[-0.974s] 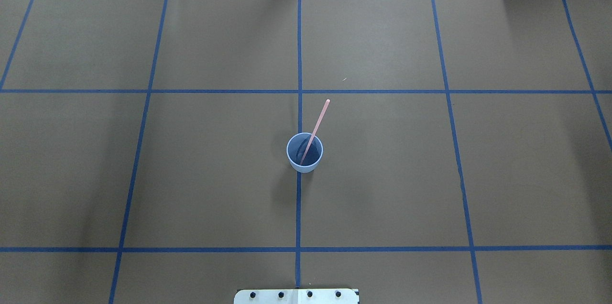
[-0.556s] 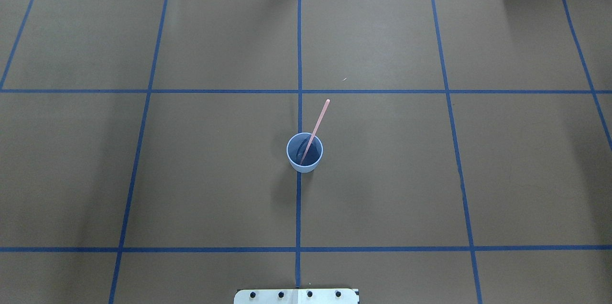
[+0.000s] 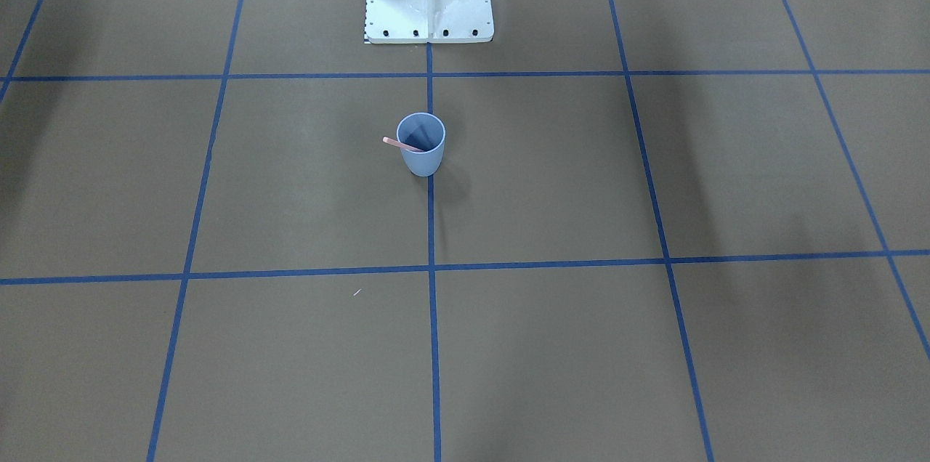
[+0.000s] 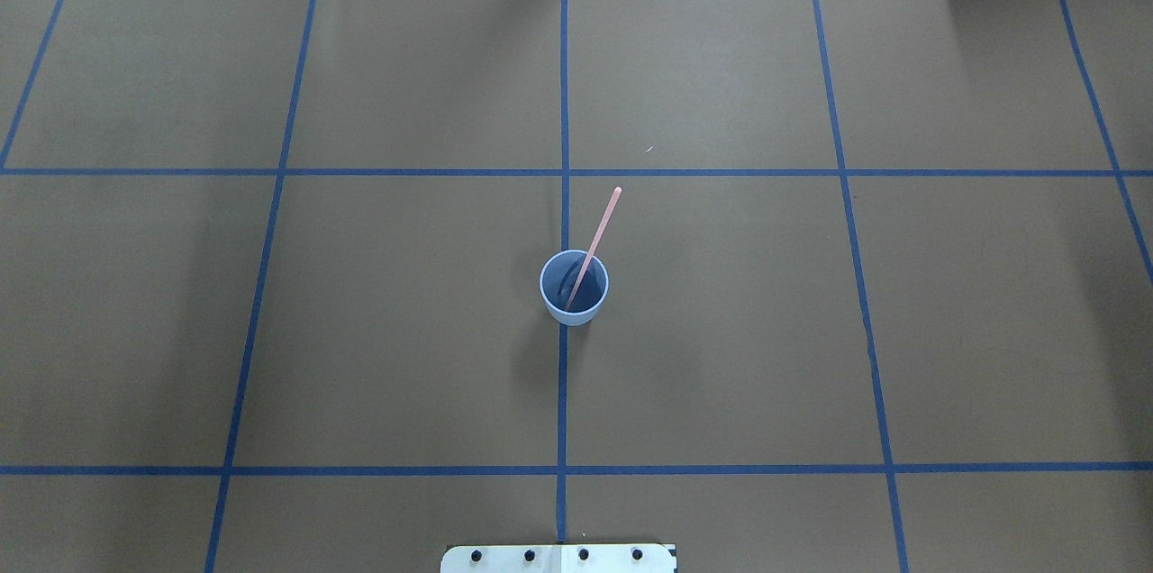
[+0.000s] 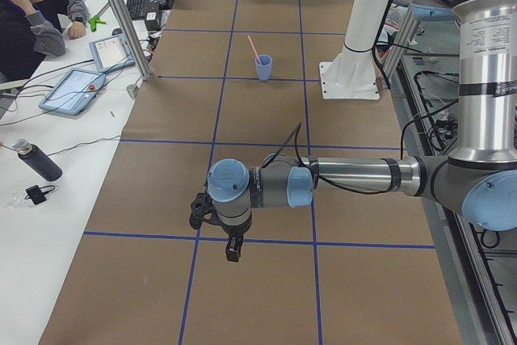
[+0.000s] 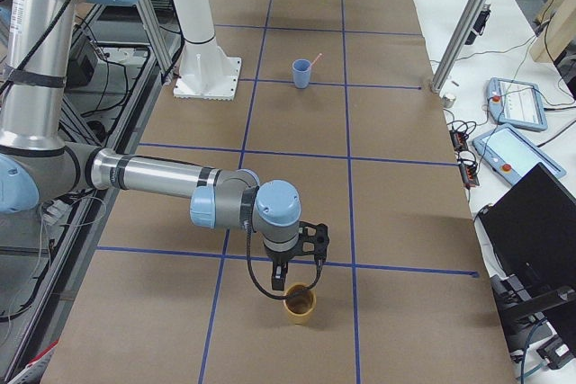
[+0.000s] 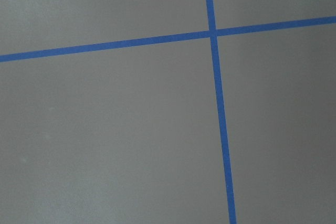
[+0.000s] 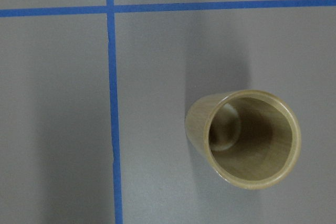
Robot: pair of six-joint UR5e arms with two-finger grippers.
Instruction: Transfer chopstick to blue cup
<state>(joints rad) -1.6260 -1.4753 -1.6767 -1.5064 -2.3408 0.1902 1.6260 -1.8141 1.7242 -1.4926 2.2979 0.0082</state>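
The blue cup (image 4: 574, 315) stands upright on the centre tape line, also in the front view (image 3: 422, 160). One pale pink chopstick (image 4: 601, 222) leans inside it, its top end sticking out past the rim (image 3: 393, 142). No arm shows in the overhead or front view. In the left side view my left gripper (image 5: 232, 252) hangs over bare table, far from the cup (image 5: 264, 69). In the right side view my right gripper (image 6: 280, 281) hovers just above an empty wooden cup (image 6: 300, 306). I cannot tell whether either gripper is open or shut.
The wooden cup (image 8: 198, 124) stands upright and empty at the table's end on my right. The white robot base (image 3: 429, 4) sits behind the blue cup. Tablets (image 5: 74, 90), a bottle (image 5: 35, 161) and a seated person (image 5: 32, 14) are beside the table.
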